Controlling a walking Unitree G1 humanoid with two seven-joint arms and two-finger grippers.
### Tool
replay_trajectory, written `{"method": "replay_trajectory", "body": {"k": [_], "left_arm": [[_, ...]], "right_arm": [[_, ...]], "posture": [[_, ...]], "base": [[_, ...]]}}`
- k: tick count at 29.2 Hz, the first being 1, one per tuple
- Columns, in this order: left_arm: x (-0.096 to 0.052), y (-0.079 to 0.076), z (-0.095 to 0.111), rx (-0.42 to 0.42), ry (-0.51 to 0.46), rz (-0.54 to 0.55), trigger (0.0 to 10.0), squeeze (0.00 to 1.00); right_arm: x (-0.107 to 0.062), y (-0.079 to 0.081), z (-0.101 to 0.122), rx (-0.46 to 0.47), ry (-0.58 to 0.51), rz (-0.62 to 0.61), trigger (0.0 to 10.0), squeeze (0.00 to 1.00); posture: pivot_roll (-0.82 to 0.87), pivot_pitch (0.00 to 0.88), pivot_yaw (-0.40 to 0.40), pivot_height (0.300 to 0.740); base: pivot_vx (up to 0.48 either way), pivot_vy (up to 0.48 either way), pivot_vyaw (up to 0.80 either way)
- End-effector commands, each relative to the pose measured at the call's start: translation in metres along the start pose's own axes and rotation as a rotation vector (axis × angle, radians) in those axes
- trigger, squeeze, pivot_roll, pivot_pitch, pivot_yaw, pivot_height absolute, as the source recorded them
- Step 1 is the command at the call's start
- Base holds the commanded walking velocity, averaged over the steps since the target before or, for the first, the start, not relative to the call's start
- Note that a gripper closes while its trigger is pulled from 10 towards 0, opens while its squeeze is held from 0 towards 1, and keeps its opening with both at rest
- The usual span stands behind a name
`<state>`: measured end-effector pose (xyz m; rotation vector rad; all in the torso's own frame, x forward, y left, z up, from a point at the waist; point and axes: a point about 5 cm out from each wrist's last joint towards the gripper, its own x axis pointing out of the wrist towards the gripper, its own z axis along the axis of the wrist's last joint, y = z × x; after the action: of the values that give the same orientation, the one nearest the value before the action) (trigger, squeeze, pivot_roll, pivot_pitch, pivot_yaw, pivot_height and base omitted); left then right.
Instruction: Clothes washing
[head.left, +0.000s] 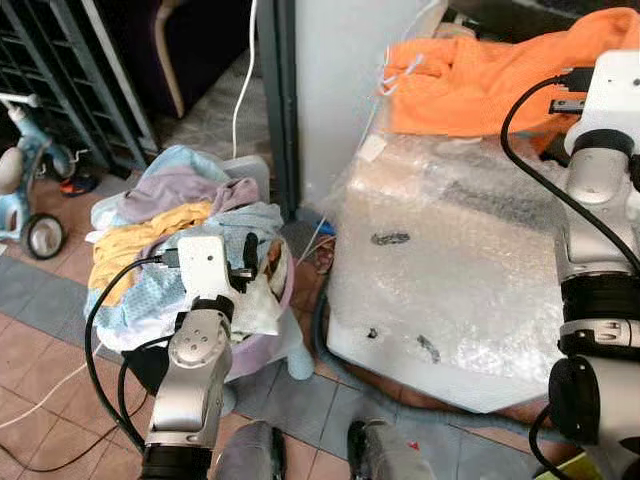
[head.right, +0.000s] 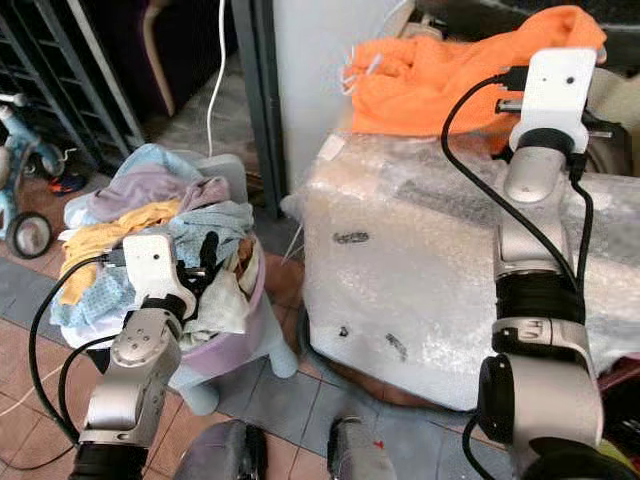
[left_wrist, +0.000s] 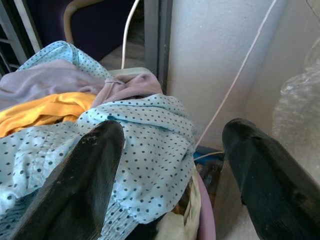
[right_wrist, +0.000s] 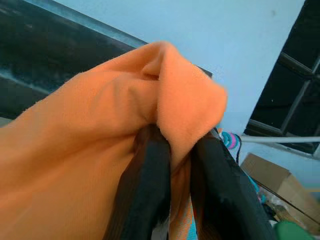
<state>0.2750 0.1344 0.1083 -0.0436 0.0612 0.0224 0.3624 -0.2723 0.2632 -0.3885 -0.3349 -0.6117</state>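
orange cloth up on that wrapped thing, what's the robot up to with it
It is sorting laundry. The right gripper is shut on the orange cloth over the bubble-wrapped appliance. The left gripper hovers open above the full laundry basket, over a blue dotted garment.

orange cloth (head.left: 480, 80); blue polka-dot garment (left_wrist: 145, 150), yellow garment (left_wrist: 40, 112)

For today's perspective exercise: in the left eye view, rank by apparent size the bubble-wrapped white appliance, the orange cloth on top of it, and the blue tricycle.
1. Bubble-wrapped white appliance, clearly largest.
2. Orange cloth.
3. Blue tricycle, smallest; it is cut off by the picture's edge and stands farther off, so its true size is unsure.
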Motion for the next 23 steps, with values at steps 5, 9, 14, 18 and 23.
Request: {"method": "replay_trajectory", "body": {"k": [5,9,14,18,23], "left_arm": [[-0.001,0.004,-0.002,0.002,0.009,0.017,10.0,0.00],[-0.001,0.004,-0.002,0.005,0.011,0.014,10.0,0.00],[-0.001,0.000,-0.005,-0.018,0.036,-0.035,10.0,0.00],[-0.002,-0.002,-0.005,-0.018,0.043,-0.051,10.0,0.00],[-0.002,-0.001,-0.005,-0.014,0.042,-0.049,10.0,0.00]], "right_arm": [[0.005,0.001,-0.023,-0.020,0.167,0.057,10.0,0.00],[-0.003,0.021,-0.037,0.081,0.292,0.243,10.0,1.00],[-0.009,0.033,-0.036,0.065,0.272,0.327,10.0,1.00],[-0.013,0.042,-0.034,0.064,0.247,0.370,10.0,1.00],[-0.008,0.037,-0.010,0.155,0.094,0.317,10.0,1.00]], "posture": [[-0.02,0.112,0.008,0.740],[-0.02,0.112,0.009,0.740],[-0.02,0.111,0.011,0.740],[-0.02,0.110,0.012,0.740],[-0.02,0.111,0.013,0.740]], "base": [[0.000,0.000,-0.15],[0.000,0.000,0.00],[0.000,0.000,0.00],[0.000,0.000,0.00],[0.000,0.000,0.00]]}}
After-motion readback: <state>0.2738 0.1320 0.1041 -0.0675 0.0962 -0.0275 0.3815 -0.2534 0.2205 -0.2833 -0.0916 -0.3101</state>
